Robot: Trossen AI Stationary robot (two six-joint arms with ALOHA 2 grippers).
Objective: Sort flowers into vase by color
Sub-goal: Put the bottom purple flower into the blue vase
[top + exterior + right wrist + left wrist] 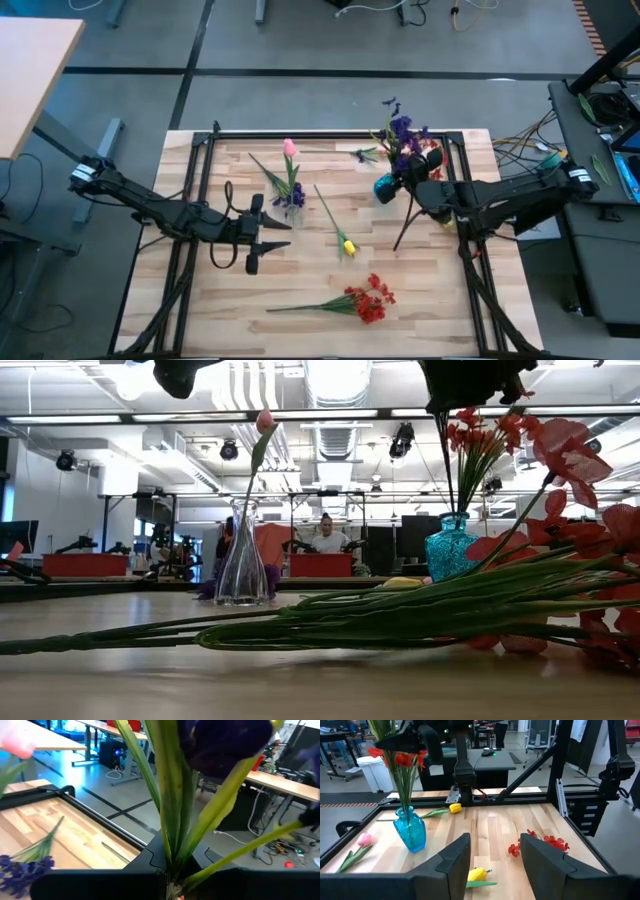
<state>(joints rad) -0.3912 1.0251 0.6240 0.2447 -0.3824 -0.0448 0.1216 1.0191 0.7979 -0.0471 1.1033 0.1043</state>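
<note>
Directly above the teal glass vase [385,188]: right gripper [410,170], fingers pinched tight on the green stems of a purple blossom spray [220,745]. Cannot tell whether those stems reach down into the vase.

Standing in the teal vase: red blossoms [402,757] on upright green stems, tops just under the right gripper.

Well apart from the teal vase, across the wooden table top [430,290] on the left arm's side: left gripper [492,851], raised off the boards, fingers parted to a middling gap, nothing between them.

Between the teal vase and the left gripper: a clear glass vase [243,560], upright, with a pink tulip bud [265,420] rising from it and some purple blossom at it.

Near the teal vase, toward the left gripper: a yellow tulip bud [348,246] lying flat, stem angled away.

Farther from the teal vase, by the table's near edge: a red blossom spray [370,298] lying flat, stems pointing toward the left arm's side.

Just beside the teal vase, toward the far rail: a small purple sprig [365,154] lying flat.

Beyond the teal vase, near the right arm's base: a second yellow tulip [455,808] lying flat.
</note>
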